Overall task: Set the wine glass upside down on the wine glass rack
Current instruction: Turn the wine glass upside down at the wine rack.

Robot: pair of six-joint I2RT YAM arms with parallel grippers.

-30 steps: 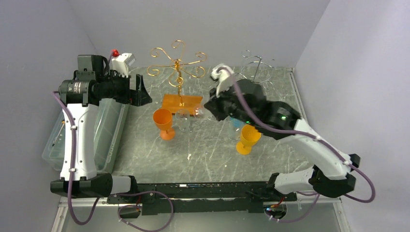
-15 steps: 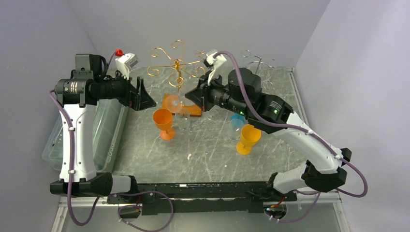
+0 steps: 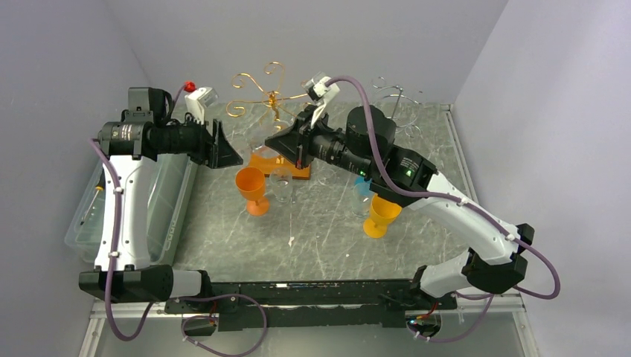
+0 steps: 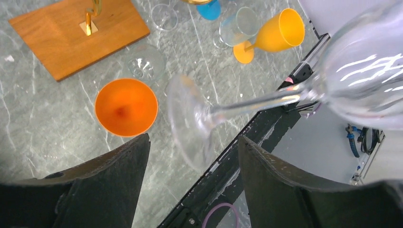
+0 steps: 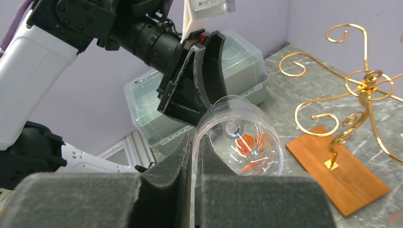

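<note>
Clear glass point(image 4: 252, 102) in the air, lying level between the arms. Right gripper point(image 5: 195, 140) clenched on the bowl rim, glass wall pinched between its fingers. Long axis runs straight out from the right jaws: bowl, stem, then foot. Foot sits between the jaws of the left gripper point(image 4: 192, 140), which stand released, neither pad touching. Left arm nearer the stem. Rack point(image 3: 271, 97) lies beyond both. Looks like a handover, grip not yet taken.

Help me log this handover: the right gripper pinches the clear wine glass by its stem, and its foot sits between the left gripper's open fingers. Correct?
Not the stem: the right wrist view shows the right gripper pinching the clear wine glass by its bowl's rim. The foot does sit between the left gripper's open fingers.
</note>
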